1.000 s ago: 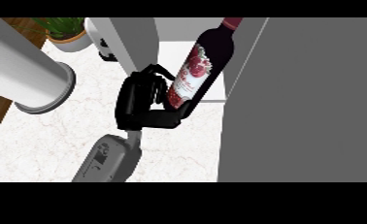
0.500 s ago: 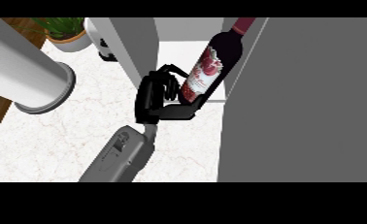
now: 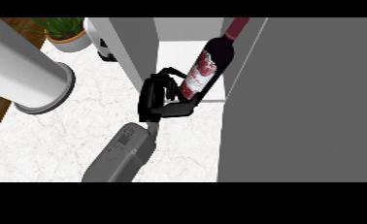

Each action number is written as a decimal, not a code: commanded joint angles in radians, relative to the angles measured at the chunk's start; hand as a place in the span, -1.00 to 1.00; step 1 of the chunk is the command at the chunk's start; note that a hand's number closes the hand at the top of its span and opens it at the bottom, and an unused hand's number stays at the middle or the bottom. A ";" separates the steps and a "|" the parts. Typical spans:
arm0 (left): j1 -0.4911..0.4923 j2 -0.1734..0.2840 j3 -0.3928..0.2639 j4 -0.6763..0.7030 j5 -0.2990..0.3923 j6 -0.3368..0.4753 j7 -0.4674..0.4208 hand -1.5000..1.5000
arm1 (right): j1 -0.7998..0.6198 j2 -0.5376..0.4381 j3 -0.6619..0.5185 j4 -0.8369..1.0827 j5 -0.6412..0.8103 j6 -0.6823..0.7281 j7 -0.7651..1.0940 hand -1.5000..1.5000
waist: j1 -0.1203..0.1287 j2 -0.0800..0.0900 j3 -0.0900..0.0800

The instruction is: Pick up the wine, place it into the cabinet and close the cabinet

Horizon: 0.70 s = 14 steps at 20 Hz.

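My hand (image 3: 163, 99) is curled round the lower body of the wine bottle (image 3: 209, 68), fingers wrapped on its left side and thumb under its base. I take it for my left hand, as the forearm rises from the lower left, but I cannot be sure of the side. My other hand is not in view.

The bottle lies up and to the right of my palm, its long axis tilted, base low by my hand and neck pointing up-right toward the top of the cabinet (image 3: 136, 48) opening. Its lower half sits right at the front edge of the white cabinet shelf (image 3: 175, 56); the neck passes just beside the big grey open cabinet door (image 3: 294, 102) on the right. Whether the base already rests on the shelf I cannot tell.

What the next move turns on, as I judge it: the shelf lies beyond and above my hand, so the bottle must go further in and stand upright before I let go.

Counted: one wine bottle, one hand showing, one cabinet with one door, one potted plant (image 3: 63, 31) at upper left, one large grey cylinder (image 3: 32, 80) at the left, on the marbled tabletop (image 3: 64, 136).
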 commanded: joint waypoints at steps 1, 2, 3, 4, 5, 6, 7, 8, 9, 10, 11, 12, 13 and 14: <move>-0.042 0.000 -0.075 0.128 0.110 0.015 -0.120 1.00 | -0.034 -0.016 -0.042 0.037 -0.046 0.008 0.001 -1.00 | -0.006 0.002 0.000; -0.047 0.000 -0.070 0.124 0.118 0.019 -0.083 1.00 | 0.001 0.005 -0.004 0.067 0.007 0.025 -0.053 -1.00 | -0.004 0.001 0.000; -0.033 0.000 0.029 0.114 0.047 -0.056 -0.045 1.00 | -0.004 0.031 0.039 0.036 0.065 -0.011 -0.040 -1.00 | 0.003 0.000 0.000; 0.014 0.000 -0.057 0.111 0.121 -0.011 -0.133 1.00 | -0.002 0.030 0.040 0.008 0.055 -0.019 -0.016 -1.00 | -0.001 0.000 0.000; -0.012 0.000 0.007 0.187 0.124 -0.086 -0.147 1.00 | -0.018 0.019 -0.006 0.057 0.013 -0.008 -0.040 -1.00 | -0.001 0.001 0.000; -0.046 0.000 0.023 0.135 0.101 -0.058 -0.083 1.00 | 0.033 0.015 -0.005 0.018 -0.006 0.019 -0.052 -1.00 | 0.001 -0.001 0.000; -0.088 0.000 0.026 0.249 0.187 -0.084 -0.165 1.00 | -0.021 -0.001 -0.018 0.024 -0.018 -0.001 0.005 -1.00 | -0.007 0.002 0.000; -0.088 0.000 0.013 0.287 0.219 -0.129 -0.203 1.00 | -0.093 0.003 -0.005 0.043 0.015 -0.041 0.039 -1.00 | -0.008 0.004 -0.001; -0.092 0.000 -0.044 0.277 0.294 -0.094 -0.232 1.00 | -0.035 0.000 -0.007 0.047 -0.018 0.004 -0.001 -1.00 | -0.016 0.004 -0.001; -0.072 0.000 0.062 0.347 0.222 -0.221 -0.232 1.00 | -0.032 0.009 0.014 0.043 0.010 0.001 -0.014 -1.00 | -0.006 0.003 -0.001; -0.091 0.000 0.045 0.307 0.243 -0.200 -0.196 1.00 | 0.009 -0.002 -0.026 0.013 -0.023 0.014 -0.021 -1.00 | -0.006 0.001 0.000; -0.114 0.000 -0.076 0.268 0.347 -0.099 -0.190 1.00 | 0.008 0.024 0.032 0.006 0.018 -0.006 -0.002 -1.00 | -0.015 0.002 -0.001; -0.193 0.000 0.029 0.408 0.303 -0.198 -0.213 1.00 | 0.019 -0.002 -0.002 -0.007 -0.026 0.014 0.013 -1.00 | -0.015 0.004 -0.001; -0.179 0.000 -0.047 0.382 0.354 -0.135 -0.248 1.00 | 0.040 -0.039 -0.088 0.036 -0.109 0.070 -0.042 -1.00 | -0.022 0.004 0.000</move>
